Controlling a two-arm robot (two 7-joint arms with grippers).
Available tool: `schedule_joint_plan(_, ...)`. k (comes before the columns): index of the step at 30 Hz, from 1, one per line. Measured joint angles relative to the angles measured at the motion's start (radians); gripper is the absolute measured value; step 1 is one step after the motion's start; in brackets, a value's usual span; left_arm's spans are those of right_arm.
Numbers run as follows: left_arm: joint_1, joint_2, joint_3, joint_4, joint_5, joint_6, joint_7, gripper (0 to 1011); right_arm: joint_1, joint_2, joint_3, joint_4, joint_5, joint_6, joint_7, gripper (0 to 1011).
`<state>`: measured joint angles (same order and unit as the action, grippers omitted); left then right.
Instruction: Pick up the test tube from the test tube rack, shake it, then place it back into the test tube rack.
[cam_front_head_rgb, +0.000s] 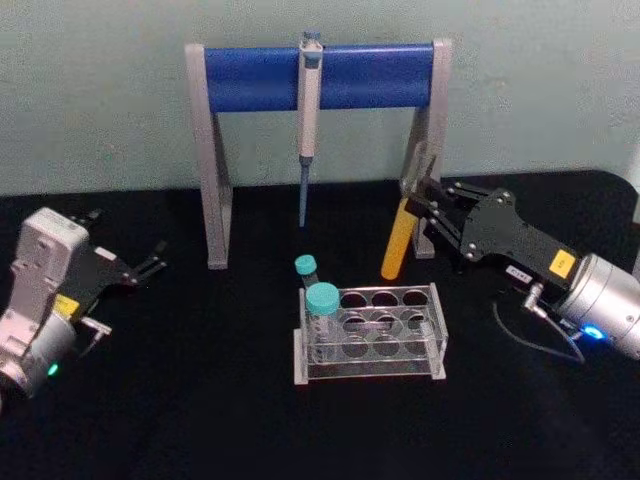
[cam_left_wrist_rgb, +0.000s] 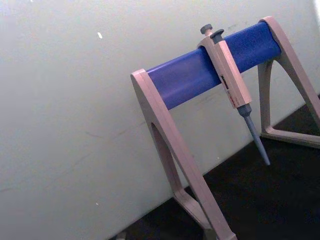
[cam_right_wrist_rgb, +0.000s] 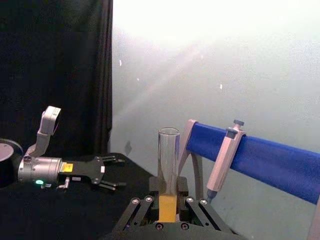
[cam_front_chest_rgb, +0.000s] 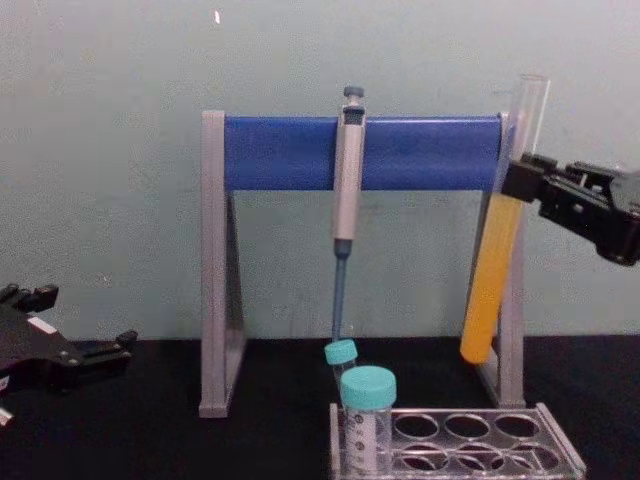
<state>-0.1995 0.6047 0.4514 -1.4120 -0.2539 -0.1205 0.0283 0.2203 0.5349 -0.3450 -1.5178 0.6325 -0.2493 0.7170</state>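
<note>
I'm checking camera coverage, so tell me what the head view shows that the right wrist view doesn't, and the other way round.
Head view: the test tube rack on the table, two teal-capped tubes at its left end, and the right gripper holding the test tube tilted, lifted out of the rack. Right wrist view: the tube's open rim and clear upper part, close up. Both: the test tube with orange-yellow liquid, the pipette hanging on the blue stand, and the left gripper, open, at the robot's left.

black linkage right hand (cam_front_head_rgb: 418, 200), black left hand (cam_front_head_rgb: 155, 258), silver wrists (cam_front_head_rgb: 612, 300), yellow stickers (cam_front_head_rgb: 560, 263), grey cable (cam_front_head_rgb: 535, 338)
</note>
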Motion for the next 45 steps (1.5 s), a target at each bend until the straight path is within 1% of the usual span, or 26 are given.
schedule_joint_plan(6,0.0,0.0,0.0,0.0,0.0,0.0,0.0,1001,0.008,-0.005,-0.004,0.0,0.003,-0.005,0.002,204)
schedule_joint_plan(9,0.0,0.0,0.0,0.0,0.0,0.0,0.0,1001,0.012,-0.005,-0.008,-0.001,0.011,-0.007,0.018,204)
schedule_joint_plan(10,0.0,0.0,0.0,0.0,0.0,0.0,0.0,1001,0.014,-0.002,-0.012,-0.002,0.021,-0.008,0.034,204)
schedule_joint_plan(11,0.0,0.0,0.0,0.0,0.0,0.0,0.0,1001,0.014,-0.002,-0.012,-0.002,0.021,-0.008,0.034,204)
schedule_joint_plan(14,0.0,0.0,0.0,0.0,0.0,0.0,0.0,1001,0.016,0.007,-0.017,-0.004,0.043,-0.009,0.07,204)
schedule_joint_plan(16,0.0,0.0,0.0,0.0,0.0,0.0,0.0,1002,0.016,0.024,-0.023,-0.008,0.075,-0.009,0.117,204)
schedule_joint_plan(17,0.0,0.0,0.0,0.0,0.0,0.0,0.0,1001,0.016,0.024,-0.023,-0.008,0.075,-0.009,0.117,204)
schedule_joint_plan(18,0.0,0.0,0.0,0.0,0.0,0.0,0.0,1001,0.016,0.035,-0.024,-0.011,0.091,-0.008,0.14,204)
schedule_joint_plan(20,0.0,0.0,0.0,0.0,0.0,0.0,0.0,1001,0.014,0.048,-0.025,-0.013,0.11,-0.005,0.164,204)
schedule_joint_plan(21,0.0,0.0,0.0,0.0,0.0,0.0,0.0,1001,0.011,0.062,-0.026,-0.016,0.125,-0.002,0.185,204)
schedule_joint_plan(23,0.0,0.0,0.0,0.0,0.0,0.0,0.0,1001,0.007,0.077,-0.026,-0.019,0.138,0.002,0.201,204)
schedule_joint_plan(24,0.0,0.0,0.0,0.0,0.0,0.0,0.0,1001,0.002,0.092,-0.026,-0.021,0.144,0.003,0.21,204)
schedule_joint_plan(26,0.0,0.0,0.0,0.0,0.0,0.0,0.0,1001,-0.003,0.106,-0.026,-0.022,0.146,0.004,0.215,204)
schedule_joint_plan(27,0.0,0.0,0.0,0.0,0.0,0.0,0.0,1001,-0.008,0.119,-0.025,-0.023,0.146,0.005,0.214,204)
schedule_joint_plan(30,0.0,0.0,0.0,0.0,0.0,0.0,0.0,1001,-0.015,0.134,-0.021,-0.022,0.141,0.005,0.202,204)
schedule_joint_plan(31,0.0,0.0,0.0,0.0,0.0,0.0,0.0,1001,-0.019,0.141,-0.018,-0.02,0.133,0.005,0.186,204)
schedule_joint_plan(35,0.0,0.0,0.0,0.0,0.0,0.0,0.0,1001,-0.021,0.146,-0.008,-0.01,0.109,0.004,0.144,204)
schedule_joint_plan(36,0.0,0.0,0.0,0.0,0.0,0.0,0.0,1001,-0.019,0.143,-0.005,-0.004,0.098,0.002,0.126,204)
schedule_joint_plan(39,0.0,0.0,0.0,0.0,0.0,0.0,0.0,1002,-0.013,0.136,-0.001,0.003,0.081,0.0,0.102,204)
schedule_joint_plan(40,0.0,0.0,0.0,0.0,0.0,0.0,0.0,1002,-0.006,0.128,0.001,0.007,0.067,-0.001,0.083,204)
schedule_joint_plan(42,0.0,0.0,0.0,0.0,0.0,0.0,0.0,1001,0.001,0.118,0.002,0.012,0.054,-0.003,0.065,204)
schedule_joint_plan(43,0.0,0.0,0.0,0.0,0.0,0.0,0.0,1001,0.009,0.107,0.003,0.018,0.04,-0.003,0.048,204)
schedule_joint_plan(45,0.0,0.0,0.0,0.0,0.0,0.0,0.0,1001,0.016,0.097,0.003,0.023,0.029,-0.004,0.035,204)
